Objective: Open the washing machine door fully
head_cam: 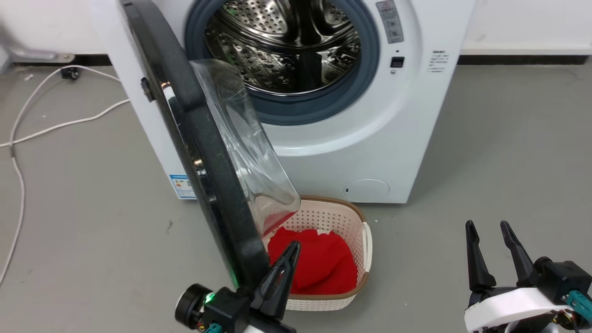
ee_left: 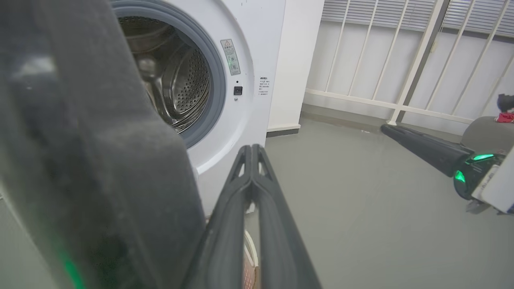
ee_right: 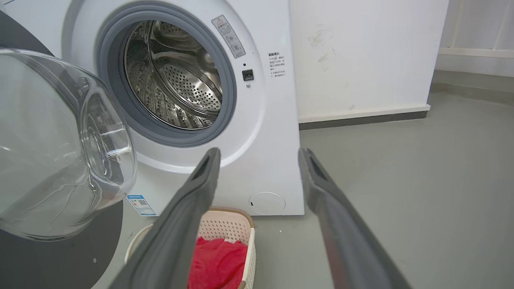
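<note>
- My left gripper (head_cam: pixel 292 248) has its two long dark fingers pressed flat together, with nothing between them. They lie just beside the lower edge of the door, on its inner side. I cannot tell whether they touch it.
- My right gripper (head_cam: pixel 487 227) hangs well apart, low on my right over the grey floor. Its jaws are spread wide and hold nothing.
- The large round glossy black washing machine door (head_cam: pixel 203 152) is swung out on its hinge at the machine's left side, clear of the opening.
- In the head view the door is almost edge-on, its long line running from upper left down to lower centre, toward me.
- Its inner face is turned to my right, and its clear bulging glass bowl (head_cam: pixel 245 143) juts that way.
- The big white front-loading washing machine (head_cam: pixel 370 152) stands behind. Its perforated steel drum (head_cam: pixel 286 41) lies bare inside the grey rubber ring (head_cam: pixel 319 113).
- A blue sticker (head_cam: pixel 182 186) and a small round flap (head_cam: pixel 367 189) sit low on its front.
- A white perforated plastic basket (head_cam: pixel 365 240) with a brown rim stands on the floor just before the machine, under the bowl. It holds a red cloth (head_cam: pixel 319 263).
- A white cable (head_cam: pixel 46 125) trails over the floor to my left.
</note>
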